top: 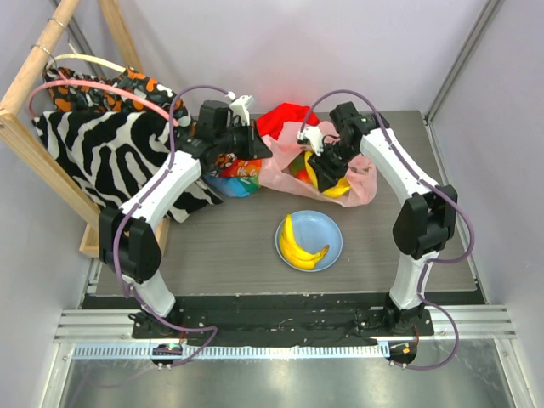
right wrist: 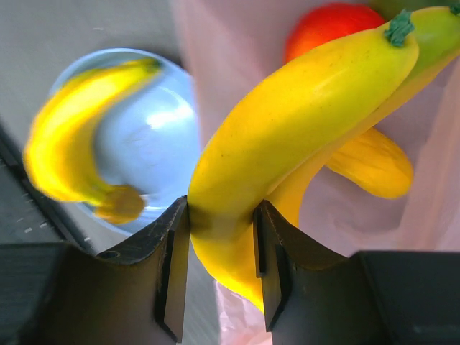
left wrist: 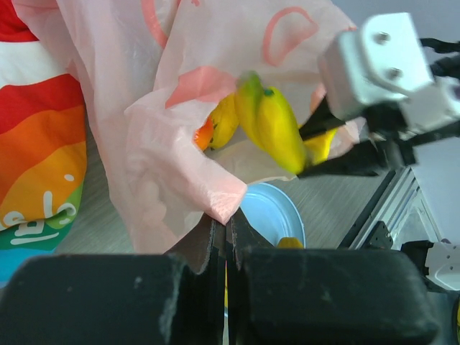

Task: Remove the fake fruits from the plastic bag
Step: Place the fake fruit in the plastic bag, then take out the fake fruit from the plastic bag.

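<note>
Pink plastic bag (left wrist: 158,136) has its rim pinched in my closed left fingers (left wrist: 243,241); my right fingers (right wrist: 169,244), part-open, clamp the banana bunch (right wrist: 287,129) at its mouth. Lifting could snag film and spill the orange-red fruit (right wrist: 330,29).

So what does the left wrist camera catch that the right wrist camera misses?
Left wrist only: the rainbow-striped cloth, the left pincer shut on a fold of the pink bag, and the right pincer seen from outside. Right wrist only: the loose banana lying almost whole on the blue plate. Both: the pink bag, the blue plate and the yellow banana clamped by the right pincer.
</note>
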You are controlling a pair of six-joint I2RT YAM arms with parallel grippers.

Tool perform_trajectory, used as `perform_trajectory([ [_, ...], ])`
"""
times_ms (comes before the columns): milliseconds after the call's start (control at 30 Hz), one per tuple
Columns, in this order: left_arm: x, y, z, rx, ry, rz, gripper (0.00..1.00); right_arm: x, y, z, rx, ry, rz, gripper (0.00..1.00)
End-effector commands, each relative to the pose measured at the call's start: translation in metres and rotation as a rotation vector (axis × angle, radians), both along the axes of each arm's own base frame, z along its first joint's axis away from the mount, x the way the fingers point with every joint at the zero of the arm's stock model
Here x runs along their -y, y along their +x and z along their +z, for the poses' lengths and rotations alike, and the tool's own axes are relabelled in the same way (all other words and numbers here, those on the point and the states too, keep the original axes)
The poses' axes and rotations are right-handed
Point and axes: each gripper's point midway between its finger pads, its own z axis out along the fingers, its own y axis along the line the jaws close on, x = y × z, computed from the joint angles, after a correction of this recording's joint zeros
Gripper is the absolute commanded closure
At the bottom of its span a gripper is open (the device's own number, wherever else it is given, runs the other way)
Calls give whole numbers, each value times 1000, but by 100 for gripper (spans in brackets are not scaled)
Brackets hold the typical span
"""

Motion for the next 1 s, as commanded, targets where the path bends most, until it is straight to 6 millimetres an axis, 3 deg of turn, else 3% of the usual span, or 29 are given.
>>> perform_trajectory([
  [0,1,-5,24,62,-34,-21,100,34,50,-15,160,-150,-145,99],
  [233,3,-10,19,37,-51,-28,100,90,88,-46,324,-416,-281,99],
  [267,4,-9,20,38,-57,-29,100,96,92,-47,333,-430,-304,95],
  [333,5,-9,19,28,-63,-28,100,97,101,-46,342,-440,-332,75],
  [367,5,-9,19,27,-63,-27,100,97,103,-42,347,-433,-357,67],
  [400,5,-9,19,25,-67,-28,100,96,101,-39,335,-425,-360,50],
  [433,6,-7,20,28,-68,-29,100,92,105,-25,354,-394,-372,43],
  [500,6,-7,20,28,-69,-30,100,80,98,-15,316,-328,-383,29],
  [567,7,-6,19,25,-69,-29,100,65,96,-3,285,-248,-366,22],
  [733,9,-5,21,23,-82,-35,100,52,114,-5,295,-184,-404,15],
  [800,10,-4,23,24,-84,-39,100,50,128,-23,278,-198,-430,12],
  [833,11,-4,23,23,-85,-44,100,48,140,-18,297,-185,-456,12],
  [867,12,-3,23,24,-85,-48,100,47,148,-35,274,-202,-462,11],
  [900,11,-4,24,25,-86,-52,100,47,155,-40,275,-210,-476,11],
  [933,13,-6,23,19,-85,-63,100,45,166,-33,299,-191,-499,11],
  [967,13,-7,22,19,-81,-72,100,43,174,-44,296,-190,-506,10],
])
